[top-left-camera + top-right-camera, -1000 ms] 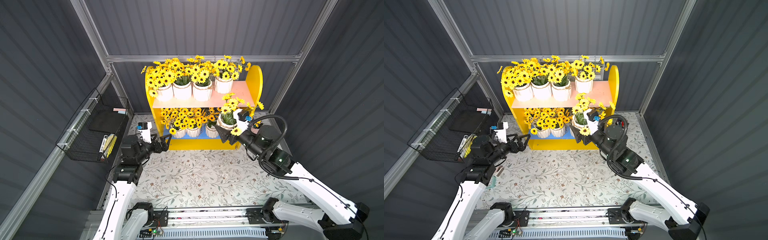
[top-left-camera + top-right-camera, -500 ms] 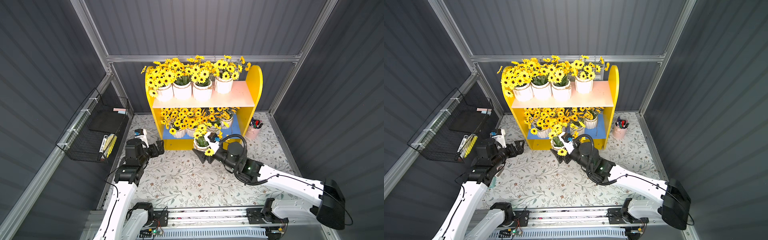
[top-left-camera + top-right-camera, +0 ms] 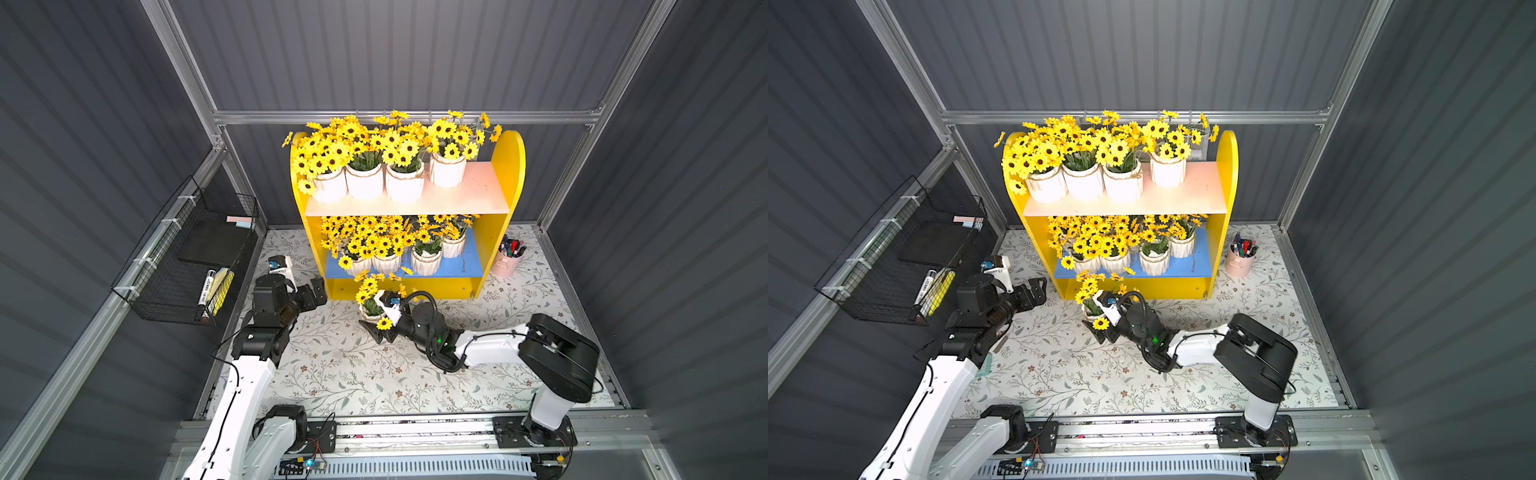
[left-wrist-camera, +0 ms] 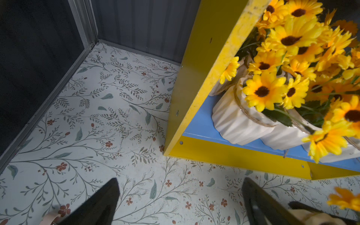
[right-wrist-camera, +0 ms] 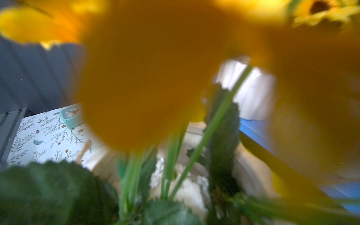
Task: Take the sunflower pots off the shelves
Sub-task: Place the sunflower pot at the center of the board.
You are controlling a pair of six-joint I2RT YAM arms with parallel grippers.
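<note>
The yellow shelves (image 3: 505, 174) stand at the back in both top views, with several white ribbed sunflower pots (image 3: 365, 183) on the pink upper board and several more (image 3: 426, 262) on the blue lower board. One sunflower pot (image 3: 369, 316) is held above the floral mat just in front of the shelves. My right gripper (image 3: 374, 323) is shut on it, jaws wide round its body. Blurred yellow petals and green stems of this pot (image 5: 187, 191) fill the right wrist view. My left gripper (image 3: 313, 291) hangs open and empty by the shelves' left foot, black fingers (image 4: 105, 204) far apart.
A black wire basket (image 3: 187, 257) with a marker and pads hangs on the left wall. A pink cup of pens (image 3: 507, 262) stands right of the shelves. A small mint clock (image 5: 71, 116) sits on the mat (image 3: 353, 374). A white mesh basket (image 3: 1183, 141) hangs behind the shelves.
My right arm has carried the pot from the right end of the shelves down and leftward over the mat in front of them. The left gripper has drawn back slightly.
</note>
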